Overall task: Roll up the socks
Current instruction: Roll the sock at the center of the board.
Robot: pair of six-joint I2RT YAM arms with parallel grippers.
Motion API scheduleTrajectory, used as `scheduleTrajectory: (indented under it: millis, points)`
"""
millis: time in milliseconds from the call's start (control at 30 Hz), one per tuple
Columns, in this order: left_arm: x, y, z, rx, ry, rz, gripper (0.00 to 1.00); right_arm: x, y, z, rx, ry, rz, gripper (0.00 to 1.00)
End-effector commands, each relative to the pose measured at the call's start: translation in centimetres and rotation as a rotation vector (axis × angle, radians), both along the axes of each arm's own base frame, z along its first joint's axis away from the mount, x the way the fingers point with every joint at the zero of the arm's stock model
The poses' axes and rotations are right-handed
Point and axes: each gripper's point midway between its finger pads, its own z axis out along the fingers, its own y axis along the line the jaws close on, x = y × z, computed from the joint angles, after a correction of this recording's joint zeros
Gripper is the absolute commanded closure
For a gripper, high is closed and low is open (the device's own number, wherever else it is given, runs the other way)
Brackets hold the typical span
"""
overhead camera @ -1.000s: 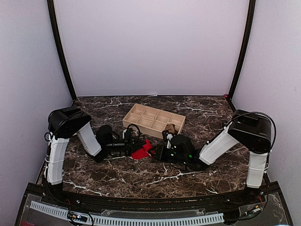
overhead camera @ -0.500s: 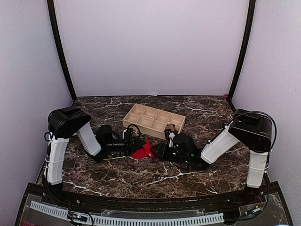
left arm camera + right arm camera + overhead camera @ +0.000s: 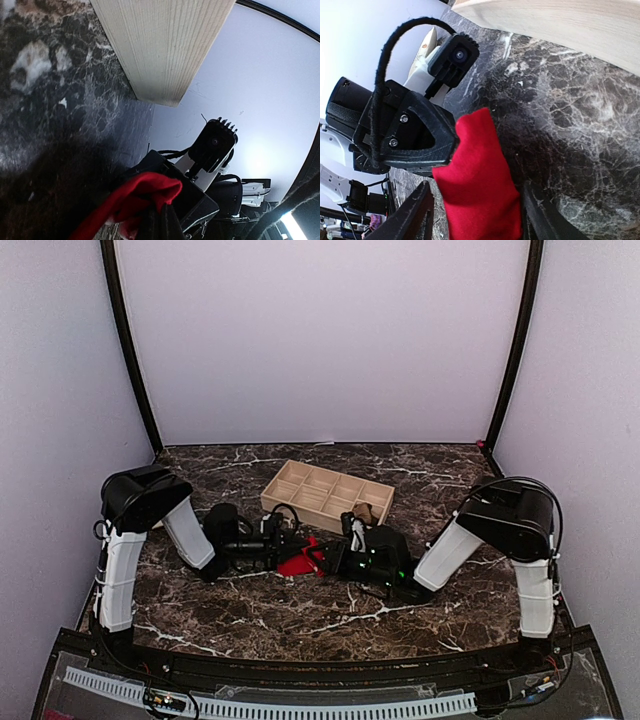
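Red sock tight in left tool, right tool wide-spread around it.

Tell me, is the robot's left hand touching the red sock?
Touching. The right wrist view shows the left gripper shut on the top edge of the red sock, its black finger tight against the cloth with no gap.

Red sock runs off the right wrist view's bottom edge.

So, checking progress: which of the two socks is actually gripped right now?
The red sock, pinched in the left gripper's shut jaws; the tan-brown sock sits loose in a compartment of the wooden tray.
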Motion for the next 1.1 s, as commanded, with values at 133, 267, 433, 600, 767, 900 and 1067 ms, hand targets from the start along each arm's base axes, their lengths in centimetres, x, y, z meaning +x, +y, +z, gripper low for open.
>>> scheduleTrajectory:
  millis: [133, 267, 433, 600, 767, 900, 1067]
  points:
    - [-1.0, 2.1, -6.1, 0.126, 0.261, 0.044, 1.00, -0.9, -0.6, -2.2, -0.017, 0.066, 0.004, 0.52]
    - [-0.6, 2.3, -5.8, 0.103, 0.270, 0.059, 1.00, -1.3, -0.8, -1.9, -0.017, 0.068, 0.006, 0.52]
    - [-0.2, 2.4, -5.6, 0.091, 0.273, 0.066, 1.00, -1.8, -0.7, -2.2, -0.037, 0.084, 0.017, 0.52]
    - [-0.2, 2.3, -5.7, 0.076, 0.288, 0.061, 1.00, -2.3, 0.0, -2.2, -0.059, 0.093, 0.034, 0.52]
    - [-0.1, 2.4, -6.0, 0.068, 0.297, 0.065, 1.00, -2.6, 1.2, -2.6, -0.122, 0.096, 0.055, 0.56]
    - [-0.1, 2.4, -6.1, 0.062, 0.300, 0.061, 1.00, -2.1, 1.5, -2.4, -0.144, 0.090, 0.037, 0.67]
    - [0.0, 2.3, -5.7, 0.045, 0.294, 0.056, 1.00, -1.5, 1.3, -2.3, -0.188, 0.086, 0.008, 0.82]
